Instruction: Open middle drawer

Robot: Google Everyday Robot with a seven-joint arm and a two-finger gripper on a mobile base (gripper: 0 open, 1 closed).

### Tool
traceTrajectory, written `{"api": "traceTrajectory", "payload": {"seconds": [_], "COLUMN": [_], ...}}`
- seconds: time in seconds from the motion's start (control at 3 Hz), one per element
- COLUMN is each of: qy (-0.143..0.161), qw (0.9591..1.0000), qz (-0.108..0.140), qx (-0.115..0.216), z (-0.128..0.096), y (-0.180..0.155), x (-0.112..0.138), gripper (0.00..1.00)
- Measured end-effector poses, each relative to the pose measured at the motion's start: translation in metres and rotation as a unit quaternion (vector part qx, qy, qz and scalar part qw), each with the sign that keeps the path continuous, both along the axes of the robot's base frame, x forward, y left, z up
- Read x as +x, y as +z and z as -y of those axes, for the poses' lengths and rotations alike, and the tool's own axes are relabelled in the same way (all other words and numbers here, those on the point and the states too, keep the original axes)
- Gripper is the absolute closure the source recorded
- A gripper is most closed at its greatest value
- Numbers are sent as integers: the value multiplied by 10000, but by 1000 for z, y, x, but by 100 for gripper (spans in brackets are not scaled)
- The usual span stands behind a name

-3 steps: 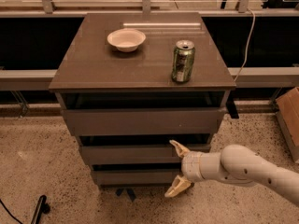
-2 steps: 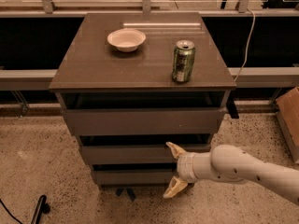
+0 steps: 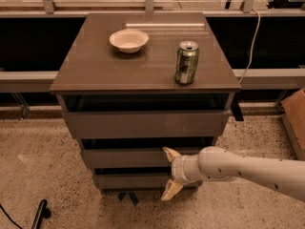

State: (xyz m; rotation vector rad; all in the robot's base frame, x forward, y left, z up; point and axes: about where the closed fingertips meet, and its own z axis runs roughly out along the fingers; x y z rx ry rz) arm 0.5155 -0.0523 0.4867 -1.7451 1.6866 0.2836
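The middle drawer (image 3: 124, 157) is a long slim grey-brown front, second of three in the dark cabinet (image 3: 76, 75). It sits slightly behind the taller top drawer (image 3: 143, 124). My gripper (image 3: 168, 174) is open at the right part of the middle drawer's front. Its upper finger (image 3: 170, 153) is at the drawer's top edge, and its lower finger (image 3: 170, 190) hangs in front of the bottom drawer (image 3: 128, 181). My pale arm (image 3: 248, 170) comes in from the lower right.
A white bowl (image 3: 128, 40) and a green can (image 3: 186, 62) stand on the cabinet top. A cardboard box (image 3: 294, 118) is at the right edge. A white cable (image 3: 252, 37) hangs behind the cabinet. The speckled floor (image 3: 43, 175) lies to the left.
My gripper has moved a little to the left along the drawer fronts, staying open. The drawers have not visibly moved.
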Motion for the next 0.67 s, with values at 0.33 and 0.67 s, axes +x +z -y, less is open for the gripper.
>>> {"api": "traceTrajectory", "payload": {"seconds": [0.33,0.67], "qy": [-26,-79], "qw": [10000,9999], "qz": [-5,-12], "qx": [51,131], "z": [-6,-8], "y": [-17,-28], "x": [19,32], "gripper": [0,0]}}
